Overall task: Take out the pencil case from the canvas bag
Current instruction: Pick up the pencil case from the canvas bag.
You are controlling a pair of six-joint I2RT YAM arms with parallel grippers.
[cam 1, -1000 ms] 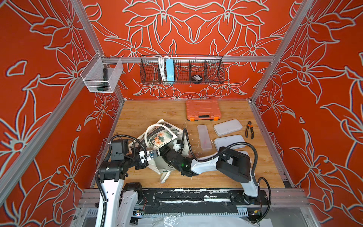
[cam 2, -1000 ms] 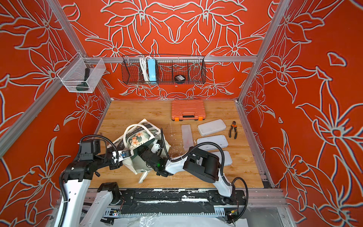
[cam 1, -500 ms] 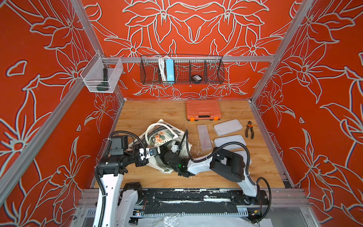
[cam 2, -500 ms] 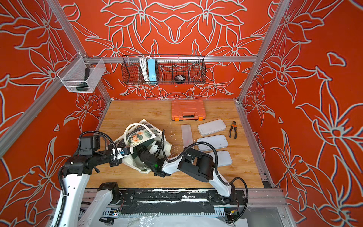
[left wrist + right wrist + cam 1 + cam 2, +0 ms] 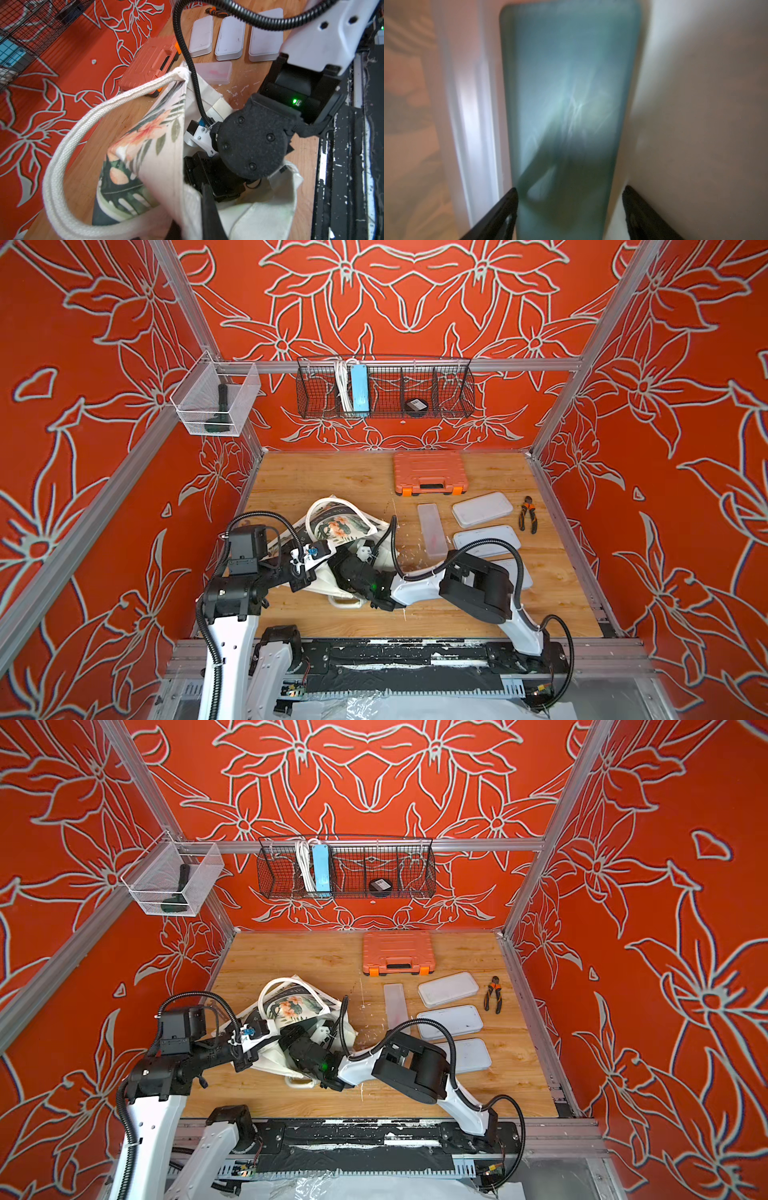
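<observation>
The cream canvas bag [image 5: 340,526] [image 5: 291,1006] lies at the front left of the wooden floor, flower print up. My left gripper [image 5: 195,199] is shut on the cloth of its rim [image 5: 166,166] and holds the mouth open. The right arm's wrist [image 5: 353,572] [image 5: 249,141] reaches into that mouth, and both top views hide its fingers. Inside the bag, a frosted teal pencil case [image 5: 566,83] lies lengthwise. My right gripper [image 5: 570,189] is open astride its near end: one fingertip [image 5: 510,195] is at the case's edge and the other stands clear of it.
An orange tool case [image 5: 430,472] sits at the back. A frosted narrow box [image 5: 432,531], white lidded trays [image 5: 482,510] [image 5: 486,537] and pliers [image 5: 528,514] lie right of the bag. A wire basket [image 5: 384,385] and a clear bin [image 5: 216,400] hang on the walls.
The right arm has pushed left, deeper into the bag, and its jaws have spread wider. The left gripper has raised the bag's rim a little and stayed shut on it.
</observation>
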